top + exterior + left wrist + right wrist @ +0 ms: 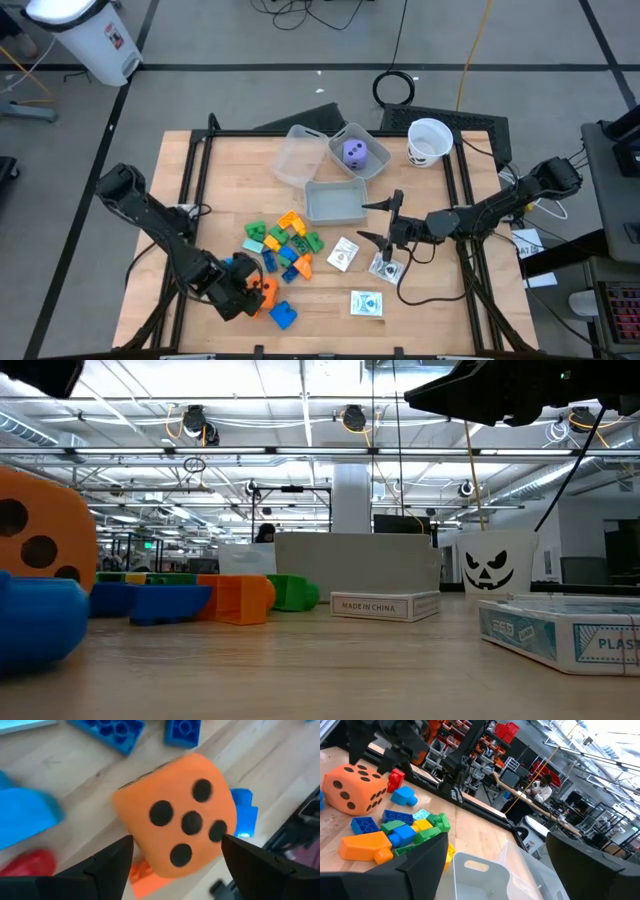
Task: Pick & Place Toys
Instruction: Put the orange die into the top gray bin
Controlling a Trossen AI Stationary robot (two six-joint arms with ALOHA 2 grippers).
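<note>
From above, the left end effector (250, 292) sits near the bench's (450, 295) front edge, over the orange die (264, 291); open wood lies rightward toward the cards (366, 303). The right end effector (378, 222) hovers open and empty beside the grey bins (334, 201). In the left wrist view, the fingers (112, 865) stand wide on either side of the die (176, 822), a black-dotted orange cube, not gripping it.

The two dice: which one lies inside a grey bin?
The purple die, in a grey bin at the table's far side. The orange die sits on the bare wood between the left gripper's open jaws.
</note>
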